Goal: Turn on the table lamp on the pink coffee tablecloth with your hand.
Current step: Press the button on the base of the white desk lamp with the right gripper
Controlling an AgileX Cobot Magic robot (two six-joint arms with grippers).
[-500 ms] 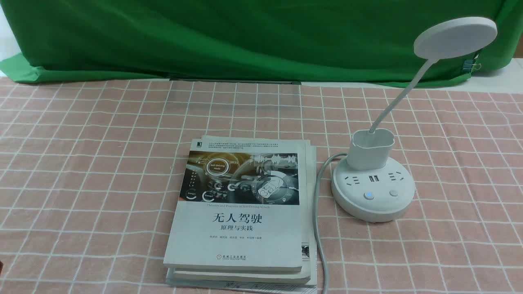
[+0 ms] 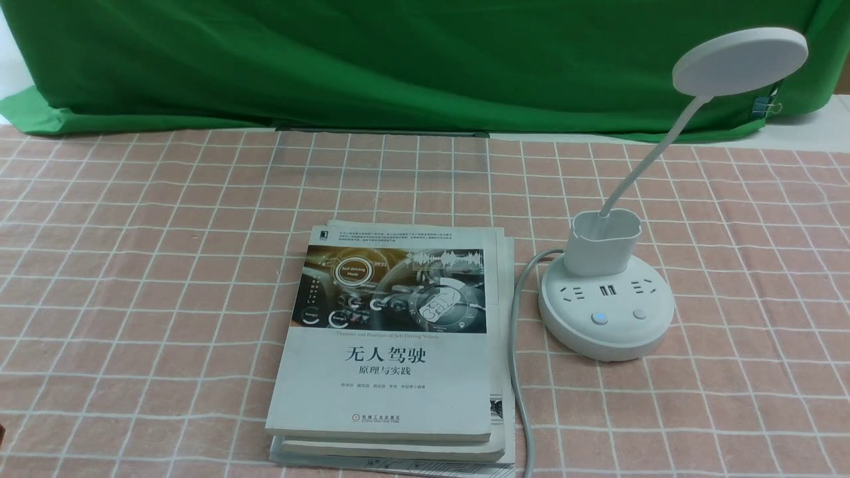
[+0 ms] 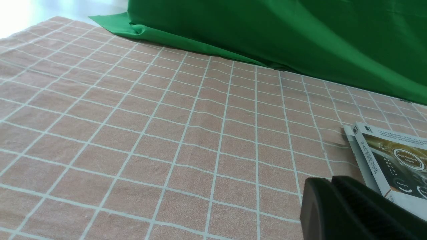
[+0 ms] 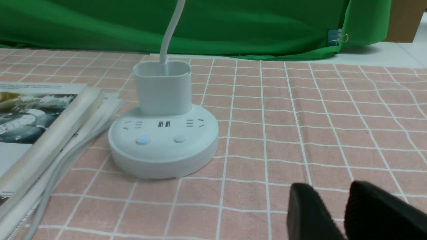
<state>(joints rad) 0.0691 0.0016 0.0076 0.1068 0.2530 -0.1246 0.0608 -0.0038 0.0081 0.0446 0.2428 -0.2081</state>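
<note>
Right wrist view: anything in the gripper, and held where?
Nothing held; the right gripper's fingers stand apart with only tablecloth visible between them.

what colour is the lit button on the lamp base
Blue, on the left button of the lamp base; the right wrist view shows it best.

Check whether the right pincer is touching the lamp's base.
Apart. The right wrist view shows it: bare tablecloth lies in plain sight between the right pincer and the lamp's base.
</note>
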